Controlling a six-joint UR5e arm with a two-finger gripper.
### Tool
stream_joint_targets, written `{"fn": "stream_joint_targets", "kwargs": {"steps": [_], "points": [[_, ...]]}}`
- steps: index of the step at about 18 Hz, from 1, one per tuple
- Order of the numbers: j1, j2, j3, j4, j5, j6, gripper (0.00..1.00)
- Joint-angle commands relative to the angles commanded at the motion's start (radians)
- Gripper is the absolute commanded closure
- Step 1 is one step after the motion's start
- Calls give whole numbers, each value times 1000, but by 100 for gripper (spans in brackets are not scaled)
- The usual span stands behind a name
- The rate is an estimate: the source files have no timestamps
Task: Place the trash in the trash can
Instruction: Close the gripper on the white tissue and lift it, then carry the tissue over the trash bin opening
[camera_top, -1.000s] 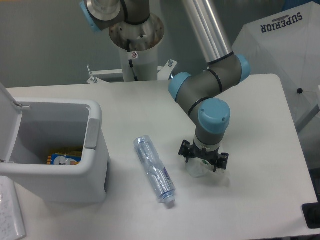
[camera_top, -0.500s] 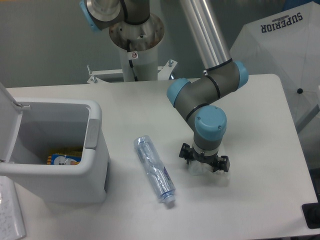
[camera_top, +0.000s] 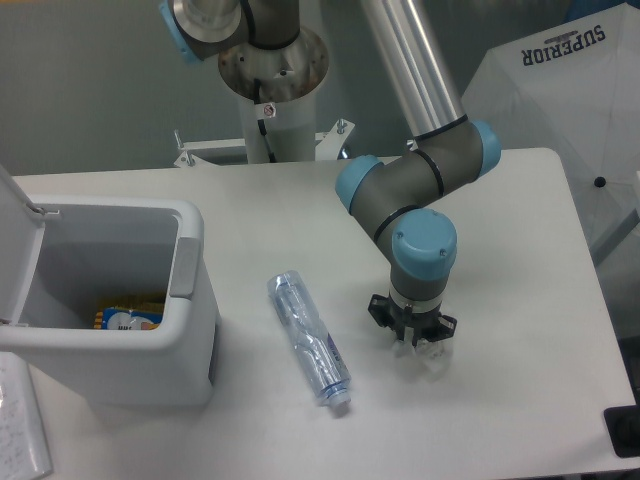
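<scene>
— judging progress: both pieces lay outside the trash can (camera_top: 185, 300); the claw (camera_top: 418, 343) sat low on the wrapper (camera_top: 432, 360), closed on it.
— and the bottle (camera_top: 308, 338)?
— flat on the surface (camera_top: 520, 300), between can and claw; lid up, something orange already inside.

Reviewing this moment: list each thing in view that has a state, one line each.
Light grey rectangular plastic trash can: lid flipped open, a yellow and white item lying inside.
Long clear plastic bottle with white cap: lying on its side on the table, cap toward the camera, untouched.
Crumpled clear plastic wrapper: on the table under the tool, mostly hidden.
Tool: down at the wrapper; closed on it.
</scene>
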Motion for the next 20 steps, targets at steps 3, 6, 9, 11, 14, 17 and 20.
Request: {"fn": "stream_joint_targets", "kwargs": {"steps": [3, 6, 9, 11, 14, 17, 20], "points": [[3, 27, 2, -2, -2, -2, 100], [11, 43, 3, -8, -8, -3, 100], [37, 86, 26, -12, -84, -6, 100], [52, 92, 61, -14, -168, -29, 100], [77, 94, 119, -14, -320, -121, 100], [84, 94, 159, -14, -474, -236, 100], [89, 103, 170, -14, -547, -296, 100]]}}
